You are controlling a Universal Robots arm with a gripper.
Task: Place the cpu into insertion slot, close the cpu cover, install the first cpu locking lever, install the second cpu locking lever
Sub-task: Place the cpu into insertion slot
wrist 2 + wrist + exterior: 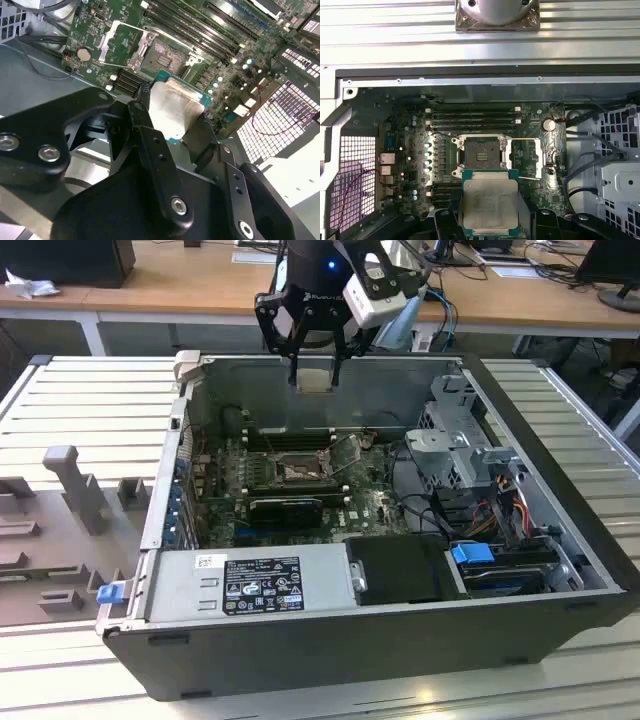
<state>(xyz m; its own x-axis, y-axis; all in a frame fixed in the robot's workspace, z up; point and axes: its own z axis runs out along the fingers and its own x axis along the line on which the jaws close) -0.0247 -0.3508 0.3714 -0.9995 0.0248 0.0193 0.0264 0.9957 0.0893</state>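
Pinching the cpu (490, 205) by two edges, the gripper (315, 372) is seen over the open pc case (350, 640), w/ it well above the insertion slot (480, 152), whose cpu cover (134, 57) is flipped back. If lowered tilted or off-centre, the slot's contacts could be bent, prob. beyond repair.

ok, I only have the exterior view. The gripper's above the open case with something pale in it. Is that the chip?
Observer: Yes. Both wrist views show the gripper shut on the chip by two opposite edges, silvery face showing.
Operator: Socket ready?
Observer: In the first wrist view the socket is empty, brownish contacts bare.
Operator: Cover?
Observer: In the second wrist view the cover is flipped open beside the socket, on the side toward the coin battery.
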